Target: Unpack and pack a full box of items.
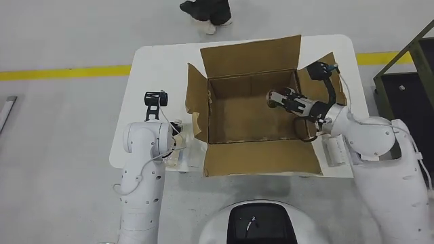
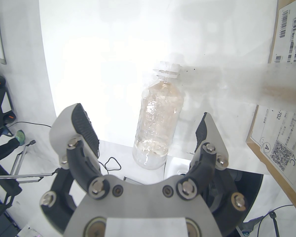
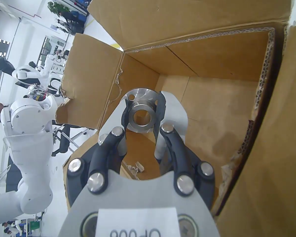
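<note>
- One open cardboard box (image 1: 237, 118) sits on the white table (image 1: 163, 68), its four flaps spread outward.
- One metal flange (image 3: 138, 94), a disc with a raised hub, is clamped between the two fingers of the right gripper (image 3: 143, 109), inside the box's opening and above its floor.
- One clear plastic bottle (image 2: 157, 122) is at the table's near edge, left of the box.
- The left gripper (image 2: 143, 119) hangs over the bottle, fingers wide apart and holding nothing.

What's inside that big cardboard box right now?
The right claw is inside the cardboard box, gripping a round metal part. On the floor lies nothing. The floor beneath the claw is in view.
</note>
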